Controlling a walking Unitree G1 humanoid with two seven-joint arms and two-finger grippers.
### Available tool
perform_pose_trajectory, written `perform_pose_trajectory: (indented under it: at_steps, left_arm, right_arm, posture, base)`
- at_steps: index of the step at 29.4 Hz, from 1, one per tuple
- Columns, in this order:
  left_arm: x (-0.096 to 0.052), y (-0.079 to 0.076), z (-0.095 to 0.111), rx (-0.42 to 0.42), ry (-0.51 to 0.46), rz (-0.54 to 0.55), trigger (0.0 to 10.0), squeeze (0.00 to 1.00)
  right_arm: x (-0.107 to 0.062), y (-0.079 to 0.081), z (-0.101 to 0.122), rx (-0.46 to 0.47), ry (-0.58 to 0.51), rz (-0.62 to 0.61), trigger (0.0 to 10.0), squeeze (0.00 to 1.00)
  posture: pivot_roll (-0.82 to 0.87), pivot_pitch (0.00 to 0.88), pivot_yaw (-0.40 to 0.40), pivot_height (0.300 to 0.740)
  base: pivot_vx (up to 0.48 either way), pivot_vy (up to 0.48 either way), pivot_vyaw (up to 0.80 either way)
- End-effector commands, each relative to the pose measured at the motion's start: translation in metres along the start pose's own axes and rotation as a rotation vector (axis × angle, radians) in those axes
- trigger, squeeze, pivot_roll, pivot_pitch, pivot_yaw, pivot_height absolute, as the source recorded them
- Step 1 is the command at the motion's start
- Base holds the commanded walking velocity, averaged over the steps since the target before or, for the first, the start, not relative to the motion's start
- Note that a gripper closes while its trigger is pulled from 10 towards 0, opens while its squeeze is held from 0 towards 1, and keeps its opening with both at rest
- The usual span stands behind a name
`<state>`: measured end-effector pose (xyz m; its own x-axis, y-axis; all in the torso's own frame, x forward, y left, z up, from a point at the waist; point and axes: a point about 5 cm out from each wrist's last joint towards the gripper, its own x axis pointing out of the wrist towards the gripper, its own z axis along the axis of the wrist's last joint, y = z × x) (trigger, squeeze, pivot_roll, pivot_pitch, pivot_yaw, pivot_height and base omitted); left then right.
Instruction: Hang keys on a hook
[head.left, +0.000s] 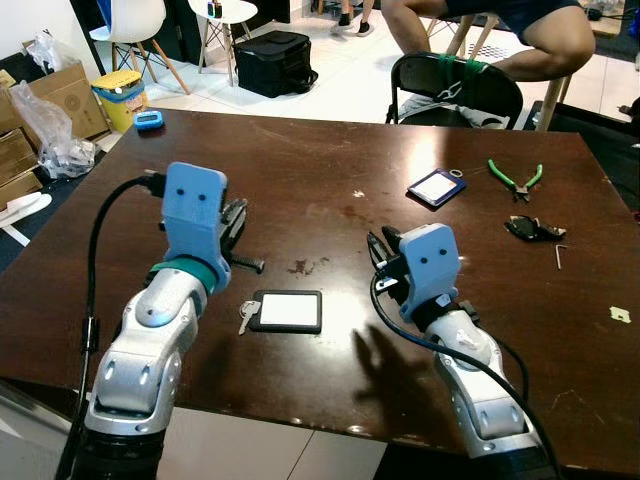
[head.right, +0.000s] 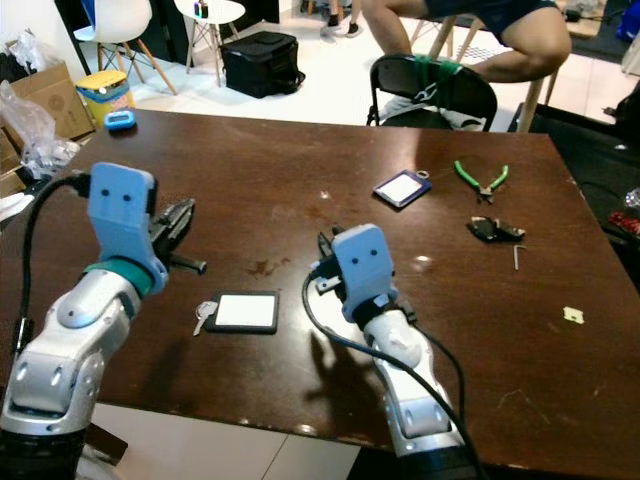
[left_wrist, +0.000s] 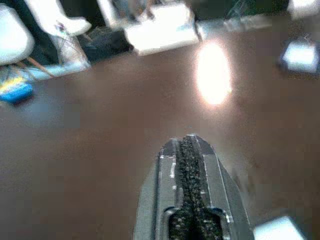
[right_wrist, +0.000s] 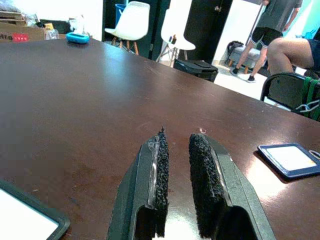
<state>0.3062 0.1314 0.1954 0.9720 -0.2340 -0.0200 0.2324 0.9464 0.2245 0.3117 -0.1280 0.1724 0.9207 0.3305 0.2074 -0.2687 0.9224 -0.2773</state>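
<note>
A silver key (head.left: 245, 316) lies flat on the dark wooden table (head.left: 300, 170), joined to a black card holder (head.left: 288, 311) with a white face. My left gripper (head.left: 237, 224) hovers just beyond and left of the key, and in the left wrist view its pads (left_wrist: 190, 165) are pressed together with nothing between them. My right gripper (head.left: 378, 248) is low over the table to the right of the card holder. Its fingers (right_wrist: 159, 160) stand a narrow gap apart and hold nothing. A corner of the card holder (right_wrist: 25, 215) lies close to them.
A blue badge holder (head.left: 436, 187), green pliers (head.left: 515, 178), a small black object (head.left: 530, 229) and a hex key (head.left: 560, 257) lie at the far right. A small blue box (head.left: 148, 121) sits at the far left corner. A person sits behind a black folding chair (head.left: 455, 85).
</note>
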Motion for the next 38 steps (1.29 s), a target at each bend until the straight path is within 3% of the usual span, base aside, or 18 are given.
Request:
perform_pose_trajectory:
  at_steps: [1,6,17,18,22,27,29,32,34,38]
  left_arm:
    - [-0.004,-0.005,-0.03,0.029,0.146,-0.049,10.0,1.0]
    - [-0.011,-0.012,-0.055,0.02,0.243,-0.114,10.0,1.0]
    - [-0.008,-0.019,-0.069,0.067,0.292,-0.109,10.0,1.0]
    - [-0.006,-0.019,-0.074,0.076,0.306,-0.094,10.0,0.0]
    - [0.003,-0.015,-0.082,0.1,0.318,-0.028,10.0,0.0]
    - [0.003,-0.013,-0.085,0.105,0.327,-0.023,10.0,0.0]
    - [0.0,-0.01,-0.09,0.124,0.344,-0.021,4.9,0.0]
    - [-0.002,-0.009,-0.093,0.129,0.352,-0.021,4.4,0.0]
    - [-0.005,-0.007,-0.097,0.131,0.362,-0.018,0.3,0.0]
    - [-0.006,-0.007,-0.099,0.124,0.366,-0.014,0.0,0.0]
  right_arm:
    - [0.0,0.002,-0.001,0.005,0.001,0.003,10.0,0.0]
    - [0.0,0.001,-0.002,0.002,0.002,0.006,10.0,0.0]
    - [0.001,0.001,-0.001,0.001,0.0,0.008,10.0,0.0]
    - [0.0,0.0,-0.001,0.001,0.002,0.006,10.0,0.0]
    - [0.0,0.001,-0.001,0.002,0.002,0.006,10.0,0.0]
    - [-0.001,0.0,-0.001,0.0,0.003,0.003,10.0,0.0]
    - [-0.002,-0.001,-0.001,-0.001,0.006,-0.001,10.0,0.0]
    - [-0.002,-0.002,-0.001,-0.002,0.006,-0.001,10.0,0.0]
    - [-0.002,-0.001,-0.002,-0.001,0.008,-0.001,10.0,0.0]
    - [-0.002,0.0,-0.002,0.001,0.008,0.003,10.0,0.0]
  posture:
    - [-0.14,0.057,0.133,0.74]
    - [-0.14,0.054,0.128,0.74]
    - [-0.14,0.053,0.127,0.74]
    - [-0.14,0.06,0.126,0.74]
    - [-0.15,0.064,0.13,0.74]
    - [-0.15,0.065,0.131,0.74]
    - [-0.15,0.07,0.131,0.74]
    - [-0.15,0.071,0.131,0.74]
    - [-0.15,0.071,0.131,0.74]
    - [-0.14,0.073,0.127,0.74]
  base:
    - [0.0,0.0,0.0]
    - [0.0,0.0,0.0]
    - [0.0,0.0,0.0]
    - [0.0,0.0,0.0]
    - [0.0,0.0,0.0]
    - [0.0,0.0,0.0]
    - [0.0,0.0,0.0]
    - [0.0,0.0,0.0]
    - [0.0,0.0,0.0]
    - [0.0,0.0,0.0]
